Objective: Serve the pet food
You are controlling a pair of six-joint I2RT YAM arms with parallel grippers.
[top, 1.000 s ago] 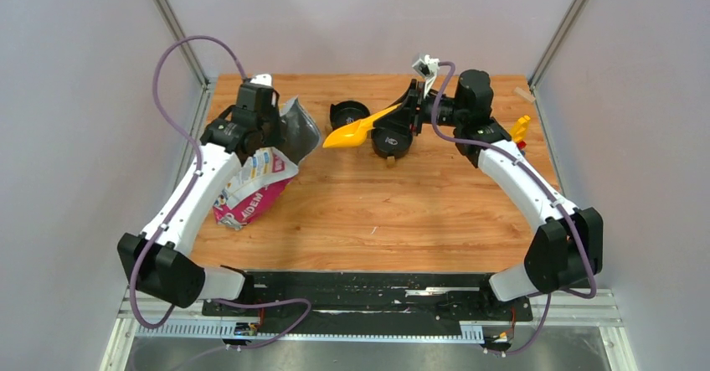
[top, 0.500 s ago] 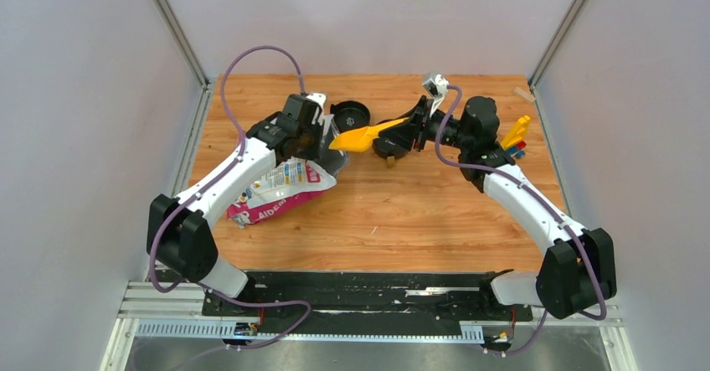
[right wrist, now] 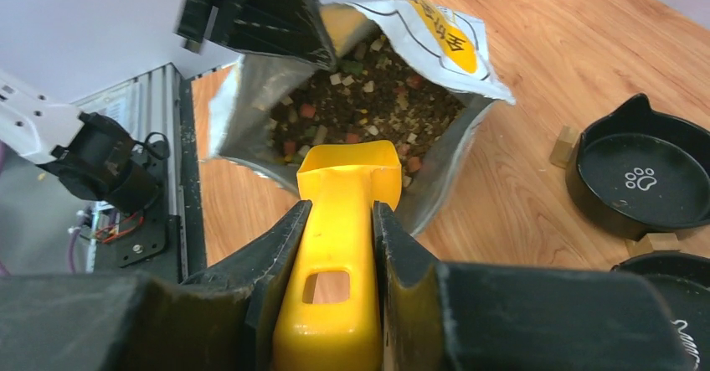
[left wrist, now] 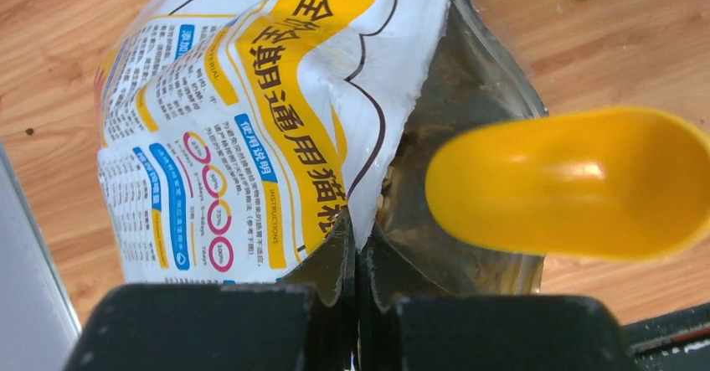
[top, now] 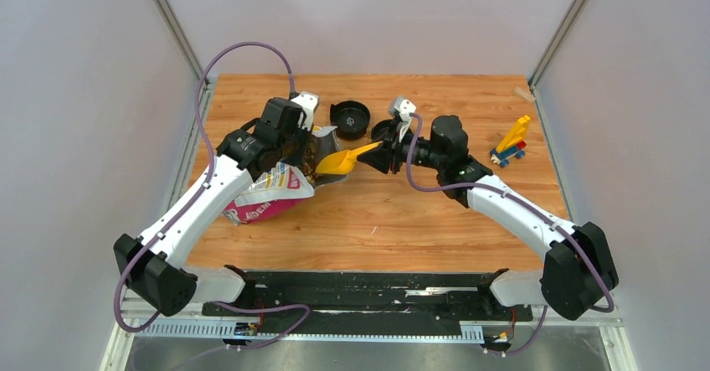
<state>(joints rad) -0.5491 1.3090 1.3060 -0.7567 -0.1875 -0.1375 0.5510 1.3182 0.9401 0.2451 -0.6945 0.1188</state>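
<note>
The pet food (right wrist: 360, 103), mixed brown kibble with coloured bits, fills the open printed bag (top: 264, 195) lying left of centre. My left gripper (left wrist: 360, 245) is shut on the bag's (left wrist: 234, 120) upper lip and holds the mouth open. My right gripper (right wrist: 342, 208) is shut on the handle of the yellow scoop (right wrist: 343, 220). The scoop's (top: 336, 162) bowl sits at the bag's lower lip, pointing into the opening just short of the kibble (top: 311, 157). The inside of the scoop (left wrist: 578, 182) shows.
A black bowl (top: 350, 118) stands behind the scoop. The right wrist view shows a paw-print bowl (right wrist: 599, 212), the rim of a second bowl (right wrist: 670, 304) and small wooden blocks (right wrist: 565, 145). Coloured toy blocks (top: 511, 145) lie at the right.
The left gripper has drawn the bag's mouth toward the table's centre and turned it open. The right gripper has brought the scoop left and down from above the bowls to the bag's mouth.
</note>
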